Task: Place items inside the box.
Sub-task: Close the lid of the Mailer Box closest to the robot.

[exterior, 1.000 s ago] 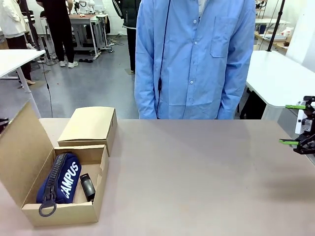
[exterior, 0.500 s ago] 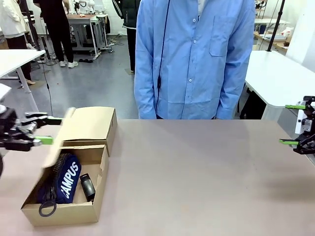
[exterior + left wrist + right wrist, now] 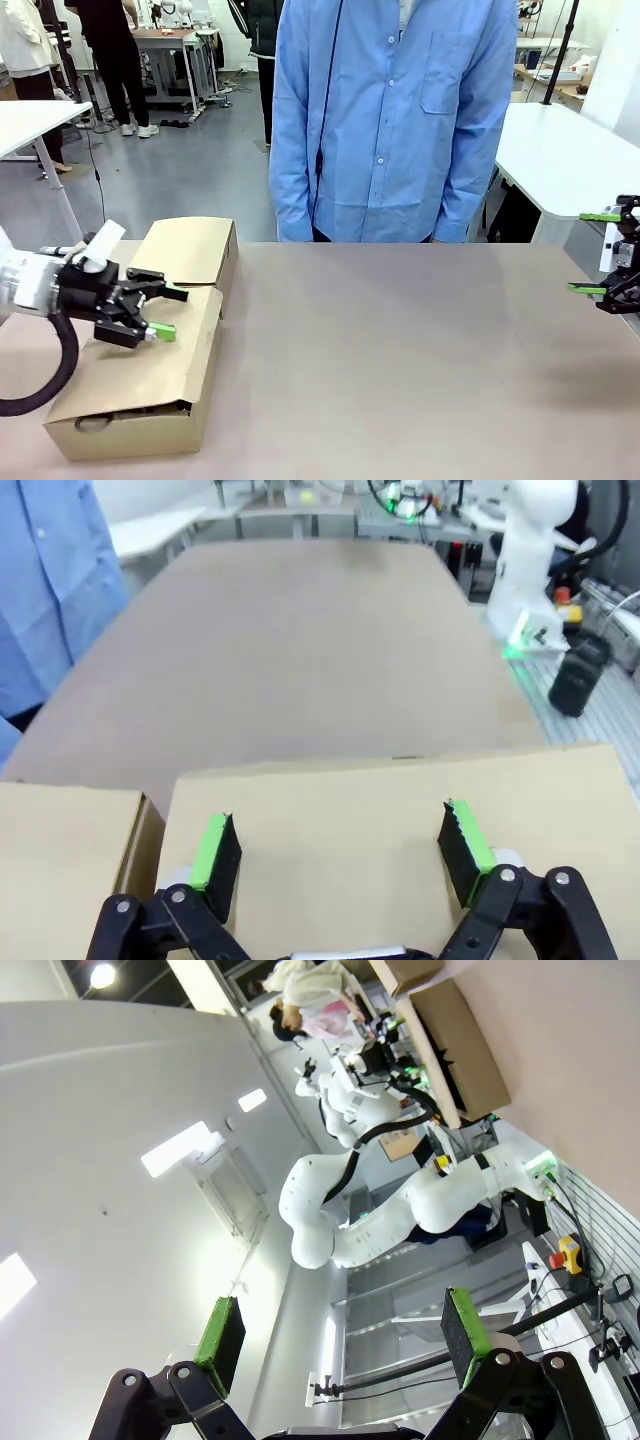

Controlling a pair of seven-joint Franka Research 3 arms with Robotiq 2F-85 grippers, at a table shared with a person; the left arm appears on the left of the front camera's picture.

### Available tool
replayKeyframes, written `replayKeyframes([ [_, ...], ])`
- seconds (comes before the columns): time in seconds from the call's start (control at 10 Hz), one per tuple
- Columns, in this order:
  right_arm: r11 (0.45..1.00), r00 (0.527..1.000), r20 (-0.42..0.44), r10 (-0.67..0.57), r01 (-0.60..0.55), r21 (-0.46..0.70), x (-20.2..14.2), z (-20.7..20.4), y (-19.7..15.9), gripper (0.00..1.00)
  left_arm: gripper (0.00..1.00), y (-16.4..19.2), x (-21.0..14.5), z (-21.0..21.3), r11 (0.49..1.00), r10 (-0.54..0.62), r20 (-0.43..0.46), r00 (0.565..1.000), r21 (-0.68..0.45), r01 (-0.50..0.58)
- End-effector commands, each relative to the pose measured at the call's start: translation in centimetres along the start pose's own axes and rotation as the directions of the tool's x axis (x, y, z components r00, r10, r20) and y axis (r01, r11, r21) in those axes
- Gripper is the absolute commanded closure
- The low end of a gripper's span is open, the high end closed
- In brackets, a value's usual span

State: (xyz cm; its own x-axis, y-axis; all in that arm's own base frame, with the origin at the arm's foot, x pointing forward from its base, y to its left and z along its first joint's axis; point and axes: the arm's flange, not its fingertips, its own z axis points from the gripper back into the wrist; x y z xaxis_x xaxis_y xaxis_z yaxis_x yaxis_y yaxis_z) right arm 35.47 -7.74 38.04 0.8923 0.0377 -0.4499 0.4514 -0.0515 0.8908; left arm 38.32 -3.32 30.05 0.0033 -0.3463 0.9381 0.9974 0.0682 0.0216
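Lid (image 3: 150,365) now folded down over box (image 3: 130,432) by my left gripper (image 3: 158,312), fingers wide, empty; packing looks finished; right gripper (image 3: 598,252) wide.

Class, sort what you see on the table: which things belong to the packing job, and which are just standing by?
Part of the job:
- cardboard box, lid nearly shut
- left pincer, open, over the lid

Standing by:
- second closed box
- right pincer, open, off at the table's side
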Motion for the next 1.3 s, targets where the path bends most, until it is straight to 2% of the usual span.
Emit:
replayKeyframes([
  [0.0, 1.000, 1.000, -0.011, -0.019, 0.018, -0.005, -0.2, 0.0, 0.6, 0.00, 0.00, -6.9, -1.7, -2.8, 0.998, -0.024, -0.050, 0.998, 0.058, 0.027],
  [0.2, 1.000, 1.000, -0.011, -0.019, 0.018, -0.005, -0.2, 0.0, 0.6, 0.00, 0.00, -7.5, -3.2, -3.0, 0.998, -0.049, -0.097, 0.994, 0.037, 0.053],
  [0.4, 1.000, 1.000, -0.011, -0.019, 0.018, -0.005, -0.2, 0.0, 0.6, 0.00, 0.00, -7.5, -2.8, -2.3, 0.998, -0.050, -0.082, 0.995, 0.041, 0.054],
  [0.6, 1.000, 1.000, -0.011, -0.019, 0.018, -0.005, -0.2, 0.0, 0.6, 0.00, 0.00, -7.5, -1.1, -0.6, 0.999, -0.022, -0.011, 1.000, 0.035, 0.023],
  [0.9, 1.000, 1.000, -0.011, -0.019, 0.018, -0.005, -0.2, 0.0, 0.6, 0.00, 0.00, -9.2, 5.2, 5.8, 1.000, -0.007, 0.218, 0.976, -0.014, 0.010],
  [1.0, 1.000, 1.000, -0.011, -0.019, 0.018, -0.005, -0.2, 0.0, 0.6, 0.00, 0.00, -9.8, 6.4, 7.6, 0.999, 0.010, 0.259, 0.966, -0.049, 0.002],
  [1.2, 1.000, 1.000, -0.011, -0.019, 0.018, -0.005, -0.2, 0.0, 0.6, 0.00, 0.00, -10.6, 7.1, 10.7, 0.996, 0.055, 0.229, 0.972, -0.076, -0.038],
])
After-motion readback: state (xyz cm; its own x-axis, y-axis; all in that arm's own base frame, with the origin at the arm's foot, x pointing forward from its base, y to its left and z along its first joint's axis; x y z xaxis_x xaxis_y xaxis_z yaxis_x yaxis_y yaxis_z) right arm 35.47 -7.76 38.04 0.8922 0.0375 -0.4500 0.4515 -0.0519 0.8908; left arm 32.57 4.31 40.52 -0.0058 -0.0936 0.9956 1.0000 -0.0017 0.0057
